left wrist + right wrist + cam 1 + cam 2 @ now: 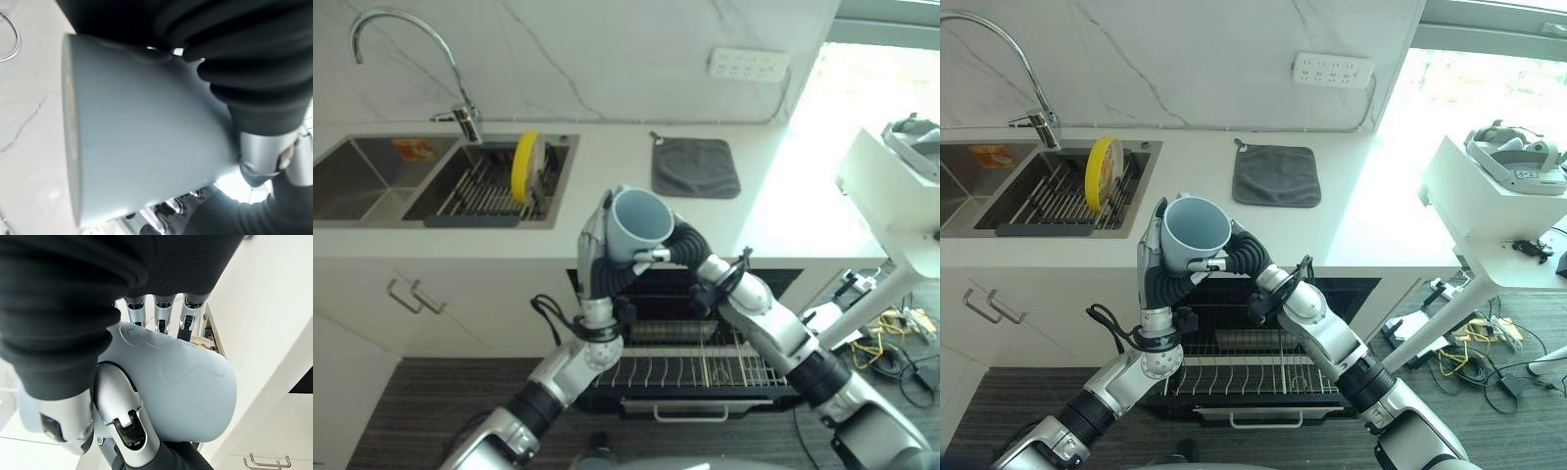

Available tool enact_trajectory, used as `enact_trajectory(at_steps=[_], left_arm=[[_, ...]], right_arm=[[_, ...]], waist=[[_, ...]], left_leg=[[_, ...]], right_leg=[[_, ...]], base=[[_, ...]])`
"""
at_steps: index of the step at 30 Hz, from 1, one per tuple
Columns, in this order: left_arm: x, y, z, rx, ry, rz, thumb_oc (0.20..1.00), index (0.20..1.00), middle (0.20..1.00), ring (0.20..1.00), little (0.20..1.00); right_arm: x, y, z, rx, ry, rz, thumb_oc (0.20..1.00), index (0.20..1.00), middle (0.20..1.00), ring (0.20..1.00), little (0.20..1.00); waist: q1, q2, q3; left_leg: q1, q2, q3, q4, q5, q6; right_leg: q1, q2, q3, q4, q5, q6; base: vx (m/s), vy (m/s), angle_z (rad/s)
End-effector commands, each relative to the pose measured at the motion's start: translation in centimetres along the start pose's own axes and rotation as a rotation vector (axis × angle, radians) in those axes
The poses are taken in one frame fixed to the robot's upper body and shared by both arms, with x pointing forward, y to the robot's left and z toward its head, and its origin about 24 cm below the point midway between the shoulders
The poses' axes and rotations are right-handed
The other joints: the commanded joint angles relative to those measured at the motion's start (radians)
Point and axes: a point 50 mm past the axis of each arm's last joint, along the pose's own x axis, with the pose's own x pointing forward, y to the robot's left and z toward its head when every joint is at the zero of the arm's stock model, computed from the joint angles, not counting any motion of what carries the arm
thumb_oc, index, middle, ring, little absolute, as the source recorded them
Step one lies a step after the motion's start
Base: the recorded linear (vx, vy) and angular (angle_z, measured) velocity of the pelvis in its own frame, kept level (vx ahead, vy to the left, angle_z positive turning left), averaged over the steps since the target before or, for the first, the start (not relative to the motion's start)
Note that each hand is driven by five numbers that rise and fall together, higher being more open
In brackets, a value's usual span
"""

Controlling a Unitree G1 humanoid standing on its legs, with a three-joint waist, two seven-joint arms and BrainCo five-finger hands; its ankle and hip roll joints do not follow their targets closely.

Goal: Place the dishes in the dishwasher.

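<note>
We hold the pale blue mug (640,219) between both hands above the open dishwasher rack (690,367), left hand (595,245) and right hand (677,247) curled round it (mouth up), so we should invert it before lowering.

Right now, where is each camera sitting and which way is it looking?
Left eye view: on the head, looking down at the counter, sink and open dishwasher rack; both arms show.
Right eye view: beside it, same scene; left hand and right hand hold the mug.
Left wrist view: on the left wrist, looking close along the mug's side.
Right wrist view: on the right wrist; fingers curl over the mug.
All views share the pale blue mug.
</note>
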Motion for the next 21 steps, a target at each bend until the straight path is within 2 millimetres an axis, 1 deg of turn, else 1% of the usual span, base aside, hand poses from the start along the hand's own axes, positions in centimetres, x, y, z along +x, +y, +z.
enact_trajectory(at_steps=[1,4,17,18,19,21], left_arm=[[2.4,-2.6,3.1,-0.113,-0.187,-0.098,0.2,0.2,0.2,0.2,0.2],[2.2,-2.9,3.3,-0.123,-0.183,-0.124,0.2,0.2,0.2,0.2,0.2],[1.7,-3.4,3.5,-0.155,-0.162,-0.179,0.2,0.2,0.2,0.2,0.2],[1.6,-3.4,3.5,-0.153,-0.161,-0.188,0.464,0.464,0.464,0.464,0.464],[1.5,-3.6,3.5,-0.151,-0.158,-0.205,1.0,1.0,1.0,1.0,1.0],[1.5,-3.7,3.6,-0.157,-0.153,-0.221,1.0,1.0,1.0,1.0,1.0]], right_arm=[[2.7,1.9,5.3,-0.048,-0.266,0.111,0.2,0.2,0.2,0.2,0.2],[2.9,2.1,5.7,-0.041,-0.291,0.102,0.2,0.2,0.2,0.2,0.2],[3.0,2.4,6.6,-0.016,-0.362,0.078,0.2,0.2,0.2,0.2,0.2],[3.1,2.4,6.7,-0.005,-0.37,0.07,0.2,0.2,0.2,0.2,0.2],[3.0,2.3,6.8,0.019,-0.382,0.055,0.2,0.2,0.2,0.2,0.2],[2.9,2.1,6.9,0.055,-0.402,0.027,0.2,0.2,0.2,0.2,0.2]], waist=[[0.025,0.015,0.033],[0.025,0.017,0.036],[0.026,0.027,0.04],[0.026,0.027,0.04],[0.025,0.029,0.039],[0.023,0.031,0.038]], left_leg=[[0.062,0.042,-0.029,0.094,-0.161,-0.011],[0.062,0.041,-0.029,0.098,-0.165,-0.009],[0.062,0.039,-0.03,0.105,-0.168,-0.007],[0.062,0.039,-0.028,0.104,-0.168,-0.007],[0.063,0.04,-0.026,0.103,-0.167,-0.007],[0.064,0.041,-0.021,0.103,-0.166,-0.008]], right_leg=[[-0.044,-0.036,0.009,0.113,-0.081,-0.018],[-0.044,-0.036,0.011,0.115,-0.083,-0.019],[-0.047,-0.038,0.011,0.123,-0.087,-0.021],[-0.046,-0.038,0.01,0.124,-0.088,-0.022],[-0.046,-0.038,0.008,0.124,-0.088,-0.022],[-0.045,-0.038,0.006,0.125,-0.09,-0.022]], base=[[0.0,0.0,0.0],[0.0,0.0,0.0],[0.0,0.0,0.0],[0.0,0.0,0.0],[0.0,0.0,0.0],[0.0,0.0,0.0]])
